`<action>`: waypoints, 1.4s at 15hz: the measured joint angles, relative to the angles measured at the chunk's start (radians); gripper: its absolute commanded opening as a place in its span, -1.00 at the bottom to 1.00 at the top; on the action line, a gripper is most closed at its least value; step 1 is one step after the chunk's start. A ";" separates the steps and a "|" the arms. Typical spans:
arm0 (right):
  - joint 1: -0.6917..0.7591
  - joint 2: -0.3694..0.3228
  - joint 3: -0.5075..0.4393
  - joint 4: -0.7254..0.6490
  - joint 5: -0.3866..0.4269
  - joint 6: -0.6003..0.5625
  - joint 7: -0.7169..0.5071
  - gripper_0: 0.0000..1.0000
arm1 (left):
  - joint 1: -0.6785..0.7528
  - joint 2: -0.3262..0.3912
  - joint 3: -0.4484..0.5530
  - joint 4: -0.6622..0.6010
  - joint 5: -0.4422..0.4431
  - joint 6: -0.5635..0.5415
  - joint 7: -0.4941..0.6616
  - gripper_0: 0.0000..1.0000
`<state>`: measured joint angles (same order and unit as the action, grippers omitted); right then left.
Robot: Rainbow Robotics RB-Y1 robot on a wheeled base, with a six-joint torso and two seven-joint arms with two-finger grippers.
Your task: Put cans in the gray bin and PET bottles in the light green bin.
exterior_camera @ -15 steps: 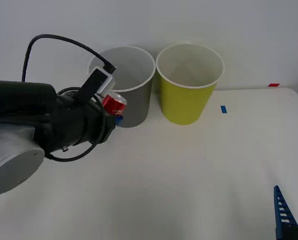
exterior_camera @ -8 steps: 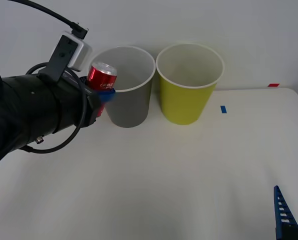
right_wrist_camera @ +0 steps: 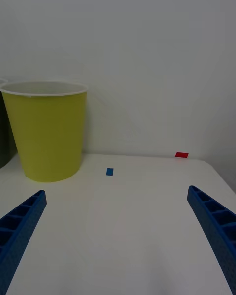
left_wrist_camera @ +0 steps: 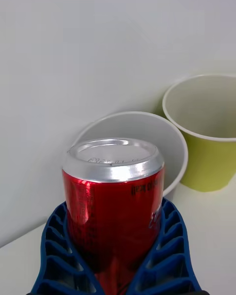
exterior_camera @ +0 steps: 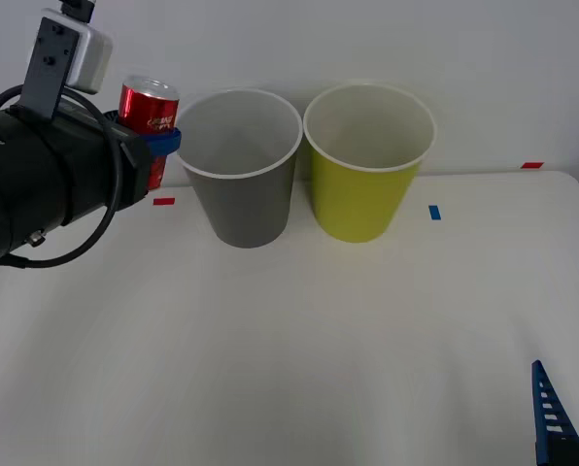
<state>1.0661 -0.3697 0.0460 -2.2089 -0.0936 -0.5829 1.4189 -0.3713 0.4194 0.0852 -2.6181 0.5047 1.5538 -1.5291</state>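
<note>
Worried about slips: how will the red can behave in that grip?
The can looks smooth and glossy, so probably slippery. The left gripper cradles its round body upright, likely steady. Thin walls may dent if squeezed.

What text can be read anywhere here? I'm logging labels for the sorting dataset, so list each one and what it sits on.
Red can, held upright in the left gripper: dark print near its top edge, too blurred to read.
Same can in the front view: white lettering, too small to read.
Can lid: embossed marks, not legible.
Gray bin: no text.
Light green bin: no text.
Red and blue tape marks on the table: blank.
</note>
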 measured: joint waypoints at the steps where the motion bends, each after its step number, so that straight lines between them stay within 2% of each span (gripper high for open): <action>1: 0.000 0.000 0.000 0.000 0.000 0.000 0.000 1.00 | -0.008 0.000 0.002 0.000 -0.026 -0.003 0.001 -1.00; 4: 0.000 0.000 0.000 0.000 0.000 0.000 0.000 1.00 | -0.056 0.011 0.018 0.000 -0.045 -0.004 0.008 -1.00; 9: 0.000 0.000 0.000 0.000 0.000 0.000 0.000 1.00 | -0.152 0.020 0.068 0.044 0.068 -0.091 0.007 -1.00; 13: 0.000 0.000 0.000 0.000 0.000 0.000 0.000 1.00 | -0.173 0.029 0.024 0.205 0.112 -0.296 -0.003 -1.00; 21: 0.000 0.000 0.000 0.000 0.000 0.000 0.000 1.00 | -0.198 0.045 -0.168 0.511 0.111 -0.681 -0.005 -1.00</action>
<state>1.0661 -0.3697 0.0460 -2.2089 -0.0936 -0.5829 1.4189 -0.5695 0.4647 -0.0827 -2.1072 0.6161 0.8726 -1.5342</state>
